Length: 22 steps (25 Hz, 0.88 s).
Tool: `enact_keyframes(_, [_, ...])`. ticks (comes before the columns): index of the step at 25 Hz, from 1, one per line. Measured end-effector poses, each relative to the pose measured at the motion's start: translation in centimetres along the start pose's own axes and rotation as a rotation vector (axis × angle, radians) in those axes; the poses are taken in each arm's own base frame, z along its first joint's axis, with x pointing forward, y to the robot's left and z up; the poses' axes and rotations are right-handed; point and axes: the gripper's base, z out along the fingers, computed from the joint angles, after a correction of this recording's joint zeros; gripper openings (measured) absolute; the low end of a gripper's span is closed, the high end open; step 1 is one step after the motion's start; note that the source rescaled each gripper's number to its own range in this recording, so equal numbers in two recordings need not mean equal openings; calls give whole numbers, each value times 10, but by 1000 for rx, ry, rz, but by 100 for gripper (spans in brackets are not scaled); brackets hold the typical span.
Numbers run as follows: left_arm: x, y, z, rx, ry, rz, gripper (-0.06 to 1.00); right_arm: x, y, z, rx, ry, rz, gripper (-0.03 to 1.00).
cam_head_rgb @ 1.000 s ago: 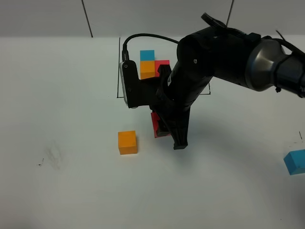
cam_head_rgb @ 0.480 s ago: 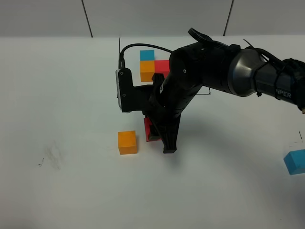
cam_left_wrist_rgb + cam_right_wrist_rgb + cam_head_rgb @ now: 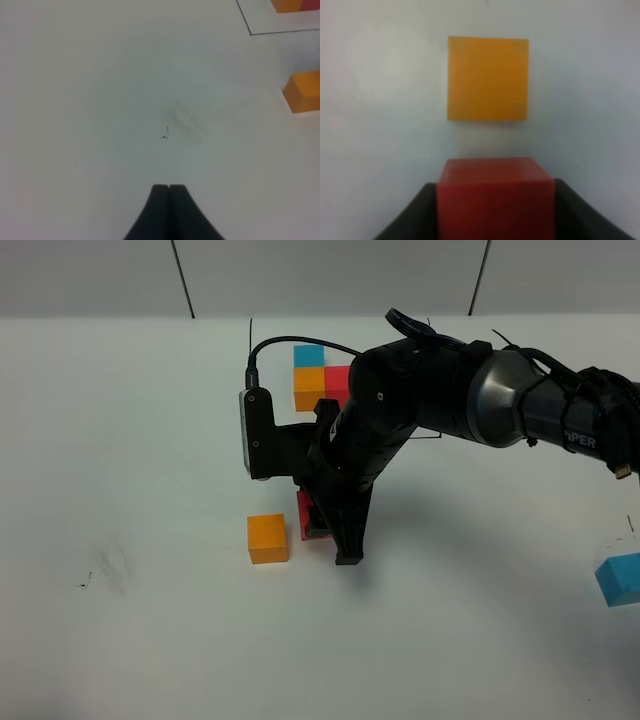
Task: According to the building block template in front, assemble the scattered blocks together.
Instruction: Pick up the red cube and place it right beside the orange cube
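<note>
Facing the orange cube (image 3: pixel 487 78) squarely, red cube (image 3: pixel 495 197) between right fingers (image 3: pixel 405 222).

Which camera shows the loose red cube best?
The right wrist view: the red cube sits large between the right gripper's fingers. The high view shows only a sliver behind the arm; the left wrist view misses it.

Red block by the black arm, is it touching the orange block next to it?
No, a strip of bare white table shows between the red block and the orange block.
</note>
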Motion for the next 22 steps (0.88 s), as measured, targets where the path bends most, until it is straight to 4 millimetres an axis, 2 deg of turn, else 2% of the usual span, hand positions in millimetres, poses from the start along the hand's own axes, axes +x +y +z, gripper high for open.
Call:
enact_keyframes(9, [0, 0, 0, 0, 0, 0, 0, -2, 0, 0, -6, -18, 17, 44])
enact_keyframes(17, [0, 0, 0, 0, 0, 0, 0, -3, 6, 20, -34, -5, 10, 44])
enact_keyframes(22, [0, 0, 0, 0, 0, 0, 0, -3, 6, 24, -37, -5, 15, 44])
